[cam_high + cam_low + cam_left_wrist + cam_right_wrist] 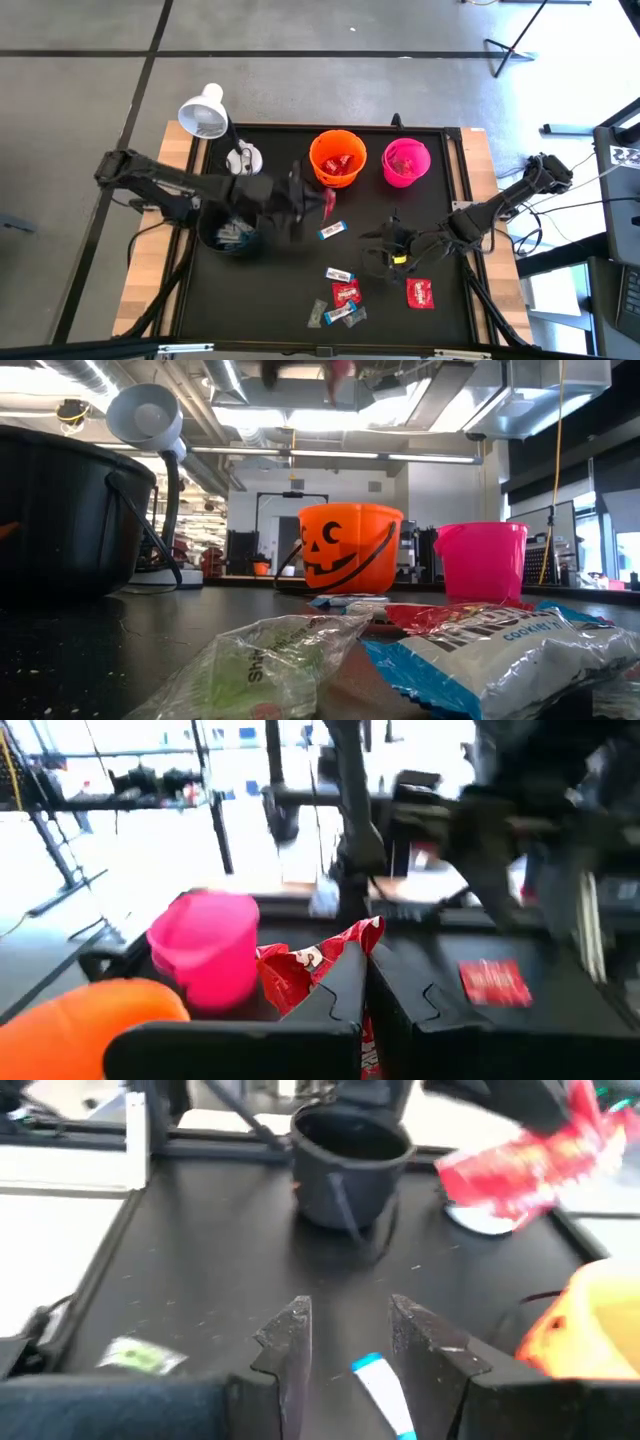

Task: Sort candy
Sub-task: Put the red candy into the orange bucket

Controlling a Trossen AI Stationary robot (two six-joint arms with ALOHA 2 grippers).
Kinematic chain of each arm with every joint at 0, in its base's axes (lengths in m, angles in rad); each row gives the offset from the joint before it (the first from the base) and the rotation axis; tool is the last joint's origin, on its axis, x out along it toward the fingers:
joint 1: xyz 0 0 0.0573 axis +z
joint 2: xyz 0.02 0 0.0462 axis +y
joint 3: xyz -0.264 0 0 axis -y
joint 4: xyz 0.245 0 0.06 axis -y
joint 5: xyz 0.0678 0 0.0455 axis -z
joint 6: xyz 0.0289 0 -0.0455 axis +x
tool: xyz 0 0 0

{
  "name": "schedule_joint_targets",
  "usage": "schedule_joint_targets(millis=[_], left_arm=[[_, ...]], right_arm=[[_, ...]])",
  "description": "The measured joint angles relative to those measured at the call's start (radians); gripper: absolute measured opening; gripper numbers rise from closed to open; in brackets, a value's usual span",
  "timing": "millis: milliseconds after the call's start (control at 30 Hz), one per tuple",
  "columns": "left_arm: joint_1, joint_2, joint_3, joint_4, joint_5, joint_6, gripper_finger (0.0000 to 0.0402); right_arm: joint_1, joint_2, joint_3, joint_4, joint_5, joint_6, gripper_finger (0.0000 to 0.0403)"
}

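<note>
Progress: partly sorted; several red-wrapped sweets already inside the orange pumpkin-face plastic bucket (337, 158) at 12 o'clock on the black counter (270, 290).
Black bucket: round dark plastic bucket (226, 233) at 9 o'clock, with a few blue-and-white sweets showing inside.
Pink bucket: bright pink plastic bucket (405, 162) at 1 o'clock; contents not clear enough to tell.
Left tool: left tool (318, 200) clamped together on a crinkled red-wrapped candy (328, 201), raised off the counter just beside the orange bucket's rim, toward 6 o'clock of it.
Right tool: right tool (385, 245) at 3 o'clock, low over the counter, fingers apart; a blue-and-white wrapped sweet (383, 1389) lying between them in the right wrist view, grip on it not certain.
Still loose: blue-and-white sweet (332, 231) near centre; cluster of red, blue-and-white and silvery-grey sweets (340, 295) at 6 o'clock; flat red packet (421, 293) at 5 o'clock.
Remaining, as judged: release of the red piece into the orange bucket, then roughly half a dozen loose pieces left to place by colour.
</note>
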Motion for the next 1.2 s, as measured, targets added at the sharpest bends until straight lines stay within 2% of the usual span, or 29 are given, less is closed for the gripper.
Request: schedule_joint_targets(millis=[67,133,300,500,633,867,967,1100,1200], left_arm=[[0.08,0.024,-0.026,0.11,0.075,-0.016,0.0],[0.148,0.046,-0.04,0.151,0.117,-0.022,0.0],[0.285,0.111,-0.04,0.191,0.139,-0.025,0.0],[0.405,0.198,-0.04,0.193,0.135,-0.042,0.0001],[0.452,0.244,-0.031,0.195,0.176,-0.05,0.0034],[0.469,0.259,0.01,0.194,0.182,-0.056,0.0136],[0.449,0.221,0.046,0.17,0.212,-0.05,0.0164],[0.388,0.106,0.098,0.145,0.292,-0.017,0.0171],[0.313,0.003,0.106,0.12,0.317,0.031,0.0167]], right_arm=[[0.006,-0.014,0.0,0.003,0.031,-0.023,0.0133],[0.007,-0.032,0.0,0.001,0.039,-0.032,0.0134],[0.007,-0.069,0.0,-0.006,-0.017,-0.033,0.0134],[0.007,-0.065,0.0,-0.008,-0.029,-0.032,0.0134],[0.007,-0.063,0.0,-0.014,-0.031,-0.026,0.0134],[0.007,-0.063,0.0,-0.023,-0.036,-0.024,0.0134],[0.007,-0.068,0.0,-0.074,-0.077,-0.001,0.0133],[0.006,-0.08,0.0,-0.234,-0.243,0.137,0.0133],[0.017,-0.073,0.0,-0.403,-0.372,0.305,0.0134]])
